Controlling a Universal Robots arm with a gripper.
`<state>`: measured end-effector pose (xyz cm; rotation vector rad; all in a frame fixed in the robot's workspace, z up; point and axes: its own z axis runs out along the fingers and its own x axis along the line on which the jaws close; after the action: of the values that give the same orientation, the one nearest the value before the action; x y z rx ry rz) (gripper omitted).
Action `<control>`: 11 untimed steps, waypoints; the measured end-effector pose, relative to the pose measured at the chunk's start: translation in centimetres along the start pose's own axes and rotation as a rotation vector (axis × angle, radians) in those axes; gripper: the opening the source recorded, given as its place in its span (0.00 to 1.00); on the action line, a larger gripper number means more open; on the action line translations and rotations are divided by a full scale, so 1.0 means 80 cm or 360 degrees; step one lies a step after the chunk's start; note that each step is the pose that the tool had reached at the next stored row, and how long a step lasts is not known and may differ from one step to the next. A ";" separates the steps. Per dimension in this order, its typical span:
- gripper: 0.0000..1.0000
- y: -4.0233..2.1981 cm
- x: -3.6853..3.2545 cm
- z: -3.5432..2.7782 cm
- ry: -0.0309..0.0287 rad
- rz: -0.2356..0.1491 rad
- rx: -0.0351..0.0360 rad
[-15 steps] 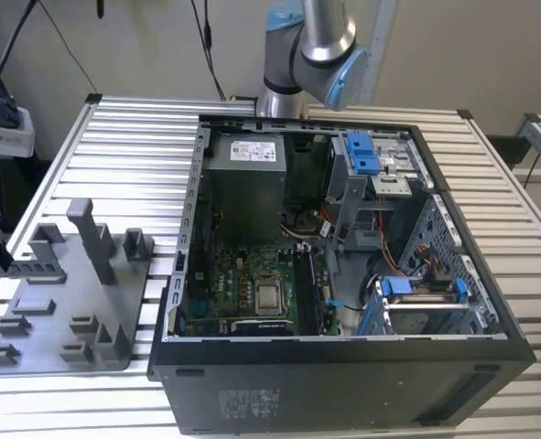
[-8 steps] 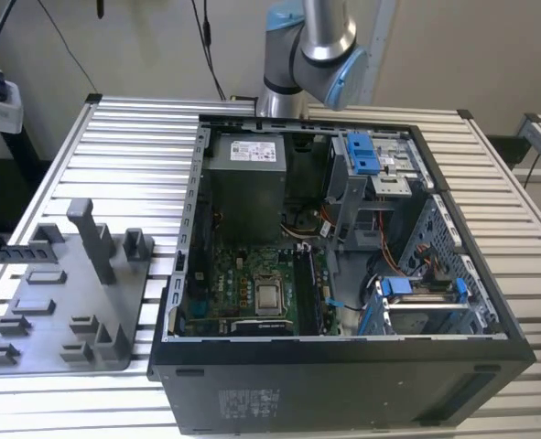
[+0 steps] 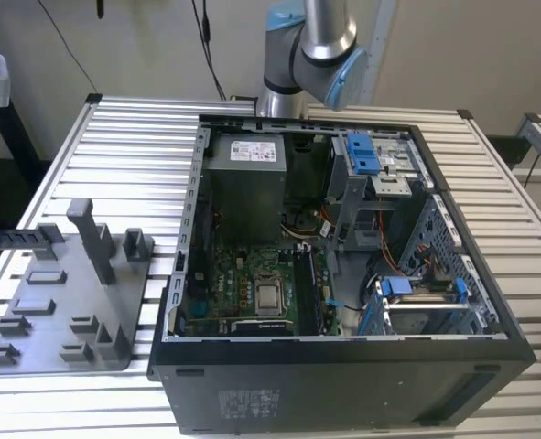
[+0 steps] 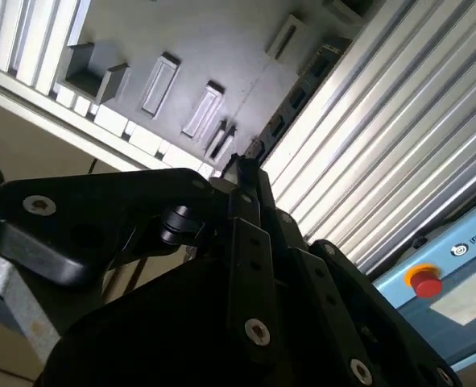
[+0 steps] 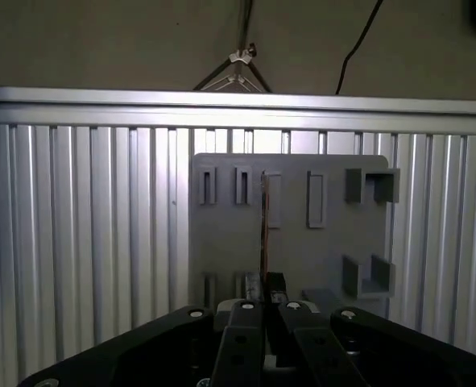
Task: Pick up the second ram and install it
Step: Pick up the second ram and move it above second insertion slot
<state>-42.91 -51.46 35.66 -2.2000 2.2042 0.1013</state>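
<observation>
gripper [image 5: 263,292] closed on ram [image 5: 263,226], as i read it | ram stands edge-on between the fingers, above tray [image 5: 302,242], clear of its slots | flat faces clamped so it can't twist | case [image 3: 343,366] lies open beside tray

Black pincer [image 4: 242,171], tips together — grey slotted tray [image 4: 221,48] beyond, ribbed metal table [image 4: 399,145], blue box [image 4: 463,278] with red button [image 4: 424,280].

The exterior view looks down over the ribbed aluminium worktop [image 3: 133,137]; both wrist views peer closely past the end effector [image 5: 266,284] at its flat grey plastic tray [image 5: 318,250].
</observation>
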 end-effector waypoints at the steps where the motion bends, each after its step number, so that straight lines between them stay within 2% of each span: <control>1: 0.14 0.0001 -0.0002 -0.0036 0.00001 0.0000 0.0000; 11: 0.14 0.0011 -0.0024 -0.0372 0.00001 0.0000 0.0000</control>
<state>-42.92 -51.46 38.65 -2.1997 2.2045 0.1014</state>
